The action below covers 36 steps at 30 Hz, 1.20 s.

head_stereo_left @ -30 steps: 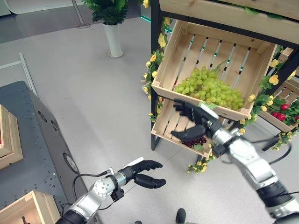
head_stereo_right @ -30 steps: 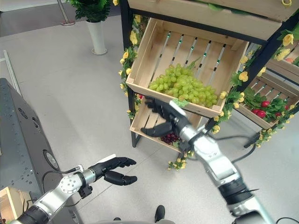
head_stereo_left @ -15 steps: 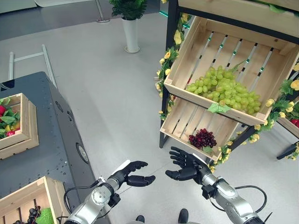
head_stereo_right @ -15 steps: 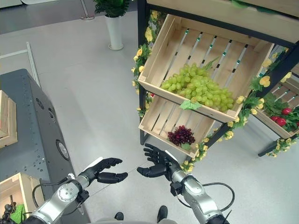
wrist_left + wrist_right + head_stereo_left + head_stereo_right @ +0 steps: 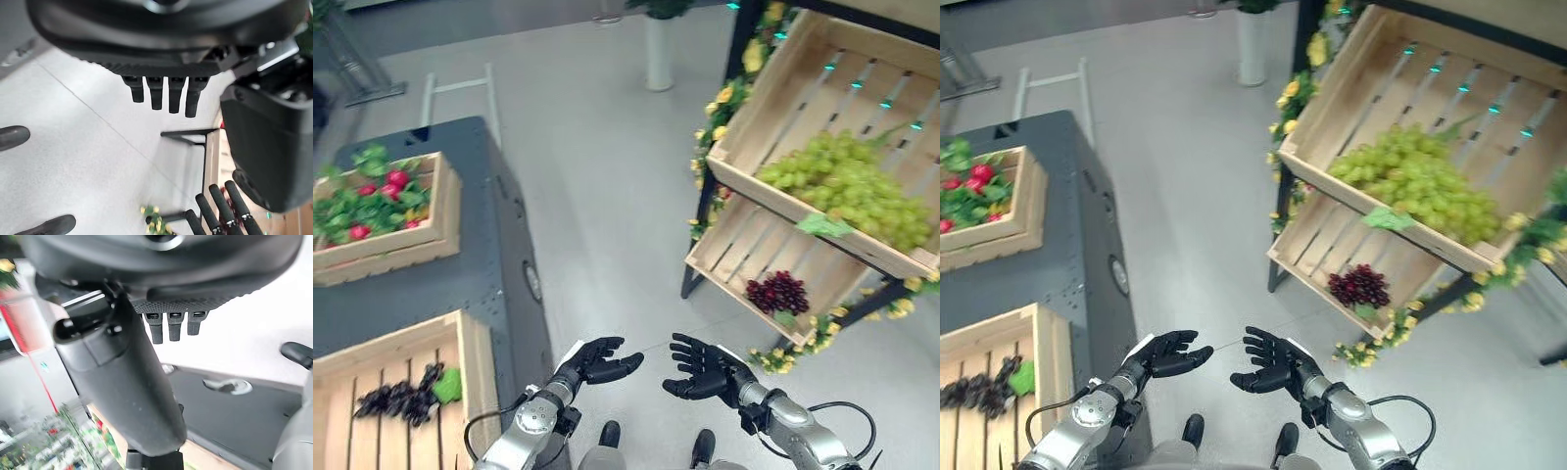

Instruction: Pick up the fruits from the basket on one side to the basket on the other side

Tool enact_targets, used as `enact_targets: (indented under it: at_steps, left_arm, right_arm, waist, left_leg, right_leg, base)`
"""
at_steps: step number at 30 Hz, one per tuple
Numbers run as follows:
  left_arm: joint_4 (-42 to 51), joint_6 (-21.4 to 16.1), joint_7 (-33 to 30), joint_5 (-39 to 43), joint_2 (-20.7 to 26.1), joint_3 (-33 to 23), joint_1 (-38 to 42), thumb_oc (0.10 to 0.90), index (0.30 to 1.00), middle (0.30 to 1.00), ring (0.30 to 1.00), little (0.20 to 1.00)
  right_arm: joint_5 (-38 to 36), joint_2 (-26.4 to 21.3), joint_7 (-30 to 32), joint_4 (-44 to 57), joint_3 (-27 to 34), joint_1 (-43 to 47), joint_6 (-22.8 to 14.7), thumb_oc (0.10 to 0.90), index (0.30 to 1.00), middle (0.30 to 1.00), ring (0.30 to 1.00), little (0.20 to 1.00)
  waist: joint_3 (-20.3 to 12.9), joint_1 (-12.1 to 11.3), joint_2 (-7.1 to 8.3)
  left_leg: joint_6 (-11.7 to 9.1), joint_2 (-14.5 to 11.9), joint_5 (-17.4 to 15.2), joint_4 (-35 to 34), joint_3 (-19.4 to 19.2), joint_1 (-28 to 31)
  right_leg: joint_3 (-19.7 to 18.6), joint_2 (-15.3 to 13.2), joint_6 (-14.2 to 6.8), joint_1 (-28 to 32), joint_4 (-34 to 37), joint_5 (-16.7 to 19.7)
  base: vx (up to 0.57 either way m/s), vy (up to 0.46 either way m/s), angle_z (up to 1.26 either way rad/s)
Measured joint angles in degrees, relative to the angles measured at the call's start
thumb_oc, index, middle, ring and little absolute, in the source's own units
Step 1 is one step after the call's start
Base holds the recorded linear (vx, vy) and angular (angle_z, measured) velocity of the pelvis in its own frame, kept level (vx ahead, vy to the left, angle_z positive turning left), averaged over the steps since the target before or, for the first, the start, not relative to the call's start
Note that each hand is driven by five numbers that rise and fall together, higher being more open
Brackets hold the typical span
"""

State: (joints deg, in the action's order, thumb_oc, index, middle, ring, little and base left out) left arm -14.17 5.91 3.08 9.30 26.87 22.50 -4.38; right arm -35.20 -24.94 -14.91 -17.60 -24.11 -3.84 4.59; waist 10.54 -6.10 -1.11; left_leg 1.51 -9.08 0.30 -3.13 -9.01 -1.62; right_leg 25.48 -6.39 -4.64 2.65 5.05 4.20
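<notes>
A bunch of dark grapes (image 5: 777,292) lies in the lower slanted wooden crate (image 5: 734,235) of the shelf on the right. Green grapes (image 5: 850,186) fill the upper crate (image 5: 773,93). On the grey table (image 5: 499,255) to the left, a wooden crate (image 5: 475,367) holds another dark grape bunch (image 5: 401,401) with a green leaf. My left hand (image 5: 597,360) and right hand (image 5: 705,370) hover high over the floor, palms facing each other, both open and empty. Straight fingers (image 5: 161,95) show in the left wrist view, and straight fingers (image 5: 171,328) in the right wrist view.
A second crate (image 5: 382,250) with red fruits and green leaves sits farther back on the table. Yellow flower garlands (image 5: 715,108) wrap the black shelf frame. A white planter (image 5: 658,49) stands on the floor behind. Open grey floor lies between table and shelf.
My right hand has pulled back from the lower shelf crate and moved down beside the left hand, empty. The camera has swung left, bringing the table crates into sight.
</notes>
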Motion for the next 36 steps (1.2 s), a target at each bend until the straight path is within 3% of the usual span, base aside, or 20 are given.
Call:
enact_targets:
  at_steps: [1,2,3,4,5,8,14,16,19,20,21,22,24,28,30,32,36]
  left_arm:
    - [0.01,-0.20,1.11,-0.02,0.07,0.99,1.38,0.800,0.900,0.900,0.900,0.900]
    - [0.16,-0.75,2.19,-0.02,-0.01,1.63,2.08,0.800,0.900,0.900,0.900,0.900]
    - [0.57,-1.29,3.21,-0.03,-0.05,2.09,1.89,0.800,0.900,0.900,0.900,0.900]
    - [0.61,-1.33,3.92,-0.07,-0.01,2.38,1.95,0.800,0.900,0.900,0.900,0.900]
    - [0.59,-1.34,4.06,-0.08,0.10,2.38,1.91,0.800,0.900,0.900,0.900,0.900]
    - [1.02,-1.40,5.35,-0.08,3.14,1.76,1.93,0.800,0.900,0.900,0.900,0.900]
    - [3.96,-1.28,7.44,-0.08,8.52,-1.98,1.88,0.800,0.900,0.900,0.900,0.900]
    - [4.82,-1.27,8.59,-0.08,8.67,-2.70,1.99,0.800,0.900,0.900,0.900,0.900]
    - [5.26,-1.27,10.76,-0.07,8.41,-2.49,2.09,0.800,0.900,0.900,0.900,0.900]
    - [5.06,-1.23,11.03,-0.06,8.18,-2.35,2.28,0.800,0.900,0.900,0.900,0.900]
    - [5.11,-1.23,11.13,-0.05,8.24,-2.29,2.32,0.800,0.900,0.900,0.900,0.900]
    - [5.08,-1.14,10.83,-0.06,8.19,-2.25,2.49,0.800,0.900,0.900,0.900,0.900]
    - [5.11,-1.06,9.95,-0.04,8.19,-1.45,3.01,0.800,0.900,0.900,0.900,0.900]
    - [5.08,-0.66,8.00,-0.02,7.58,-0.30,3.09,0.800,0.900,0.900,0.900,0.900]
    - [5.07,-0.58,7.87,-0.03,7.44,0.27,2.88,0.800,0.900,0.900,0.900,0.900]
    - [4.92,-0.59,7.99,-0.04,6.89,0.24,2.13,0.800,0.900,0.900,0.900,0.900]
    - [5.23,-0.72,8.58,-0.06,6.01,0.31,0.14,0.800,0.900,0.900,0.900,0.900]
  right_arm:
    - [-2.14,-0.30,0.50,-0.13,-0.39,-0.30,-0.12,0.800,0.900,0.900,0.900,0.900]
    - [-4.15,-0.89,1.27,-0.12,-0.50,-0.12,-0.58,0.800,0.900,0.900,0.900,0.900]
    - [-5.67,-1.39,2.31,0.00,-0.70,0.15,-2.08,0.800,0.900,0.900,0.900,0.900]
    - [-6.02,-1.31,3.20,-0.12,-0.30,0.09,-3.55,0.800,0.900,0.900,0.900,0.900]
    - [-6.04,-0.87,3.62,-0.11,-0.09,0.09,-3.95,0.800,0.900,0.900,0.900,0.900]
    - [-6.06,2.05,3.77,0.10,0.59,0.55,-4.77,0.800,0.900,0.900,0.900,0.900]
    - [-5.88,3.16,3.75,1.29,0.99,1.11,-4.74,0.800,0.900,0.900,0.900,0.900]
    - [-5.87,3.34,3.76,1.31,1.46,1.29,-4.72,0.800,0.900,0.900,0.900,0.900]
    - [-5.70,3.40,3.76,1.45,1.59,0.77,-4.65,0.800,0.900,0.900,0.900,0.900]
    - [-5.74,3.07,3.76,2.14,1.56,0.52,-4.65,0.800,0.900,0.900,0.900,0.900]
    - [-5.74,3.12,3.75,2.53,1.52,0.25,-4.64,0.800,0.900,0.900,0.900,0.900]
    - [-5.68,3.17,3.73,2.84,1.22,0.15,-4.63,0.800,0.900,0.900,0.900,0.900]
    - [-5.66,2.85,3.74,4.04,1.20,-0.46,-4.62,0.800,0.900,0.900,0.900,0.900]
    - [-4.74,2.87,3.72,4.63,1.21,-0.32,-4.79,0.800,0.900,0.900,0.900,0.900]
    - [-3.37,2.89,3.71,4.47,1.11,-0.54,-4.79,0.800,0.900,0.900,0.900,0.900]
    - [-3.30,2.37,3.69,4.47,1.17,-0.84,-4.79,0.800,0.900,0.900,0.900,0.900]
    - [-2.85,-0.19,3.65,5.01,1.88,-1.15,-4.80,0.800,0.900,0.900,0.900,0.900]
  waist:
    - [0.22,1.18,0.75]
    - [0.29,1.50,0.82]
    - [0.10,1.78,-0.04]
    - [-0.23,1.97,-0.98]
    - [-0.22,1.89,-1.05]
    - [-0.70,1.67,0.76]
    - [-0.67,-0.26,1.78]
    - [-0.65,-0.67,1.80]
    - [-0.61,0.30,2.09]
    - [-0.41,0.85,2.11]
    - [-0.34,1.10,2.01]
    - [-0.22,1.38,1.87]
    - [0.22,2.36,1.17]
    - [-0.06,2.40,1.64]
    - [-0.28,2.87,2.23]
    - [-0.81,4.77,2.88]
    - [-0.87,5.55,2.40]
  left_leg:
    - [0.64,-0.33,-0.81,0.83,-6.42,-0.12]
    - [-0.76,0.01,0.16,2.01,-11.22,-0.36]
    - [-0.93,0.55,0.45,2.47,-13.97,-0.08]
    - [-2.55,0.66,3.31,2.08,-12.96,-0.24]
    - [-3.07,1.01,4.19,2.01,-12.44,-0.32]
    - [-1.77,5.67,5.58,-0.69,-8.84,1.08]
    - [-0.20,8.63,4.72,-1.88,-6.75,3.14]
    - [0.05,8.56,4.51,-1.87,-6.51,3.31]
    - [1.16,8.66,3.66,-1.61,-5.60,4.54]
    - [1.87,8.56,3.40,-1.54,-4.70,4.92]
    - [2.26,8.71,3.27,-1.78,-4.31,5.09]
    - [2.68,8.73,3.19,-1.84,-3.05,5.12]
    - [2.79,8.29,3.42,-1.90,-0.77,5.17]
    - [2.88,9.49,3.22,-1.99,1.93,4.56]
    - [2.00,10.30,3.26,-2.32,4.35,4.10]
    - [0.10,10.40,3.52,-2.38,9.23,3.15]
    - [-2.72,7.17,4.48,-1.99,11.29,2.05]
  right_leg:
    - [4.15,-1.76,-0.28,1.33,0.00,-1.26]
    - [7.37,-3.33,-1.05,2.33,-0.44,-1.56]
    - [9.48,-4.03,-2.46,2.92,-1.70,-2.64]
    - [9.66,-4.21,-3.73,3.00,-3.71,-4.15]
    - [9.37,-4.69,-4.16,3.07,-4.83,-5.00]
    - [4.95,-7.66,-4.14,3.94,-6.12,-6.81]
    - [5.11,-9.86,-4.50,7.56,-6.75,-6.43]
    - [5.13,-10.48,-4.74,7.16,-10.24,-6.27]
    - [4.28,-13.09,-4.82,4.28,-21.46,-5.73]
    - [2.71,-15.10,-4.57,1.13,-28.19,-5.78]
    - [1.56,-15.41,-4.94,-0.31,-30.44,-6.14]
    - [-1.83,-13.52,-3.85,-3.17,-32.34,-7.52]
    - [-7.13,-7.61,-3.23,-4.10,-25.10,-8.34]
    - [-12.65,-5.55,-4.76,-4.34,-8.99,-6.67]
    - [-15.86,-5.72,-5.35,-3.74,-0.26,-2.74]
    - [-20.52,-4.32,-5.55,-2.65,0.38,0.34]
    - [-20.90,-0.24,-3.37,-1.21,0.00,-1.24]
  base:
    - [0.00,0.218,2.31]
    - [0.08,0.295,1.94]
    - [0.13,0.294,1.45]
    - [0.14,0.278,0.99]
    - [0.12,0.240,0.80]
    - [0.15,0.277,0.73]
    - [0.14,0.305,0.42]
    - [0.09,0.283,0.33]
    - [0.07,0.212,0.34]
    - [0.01,0.045,0.23]
    - [0.04,-0.011,0.32]
    - [0.04,-0.084,0.48]
    - [0.08,-0.103,0.61]
    - [0.11,-0.156,0.41]
    - [0.14,-0.197,0.64]
    - [0.14,-0.252,1.09]
    - [0.14,-0.303,0.62]
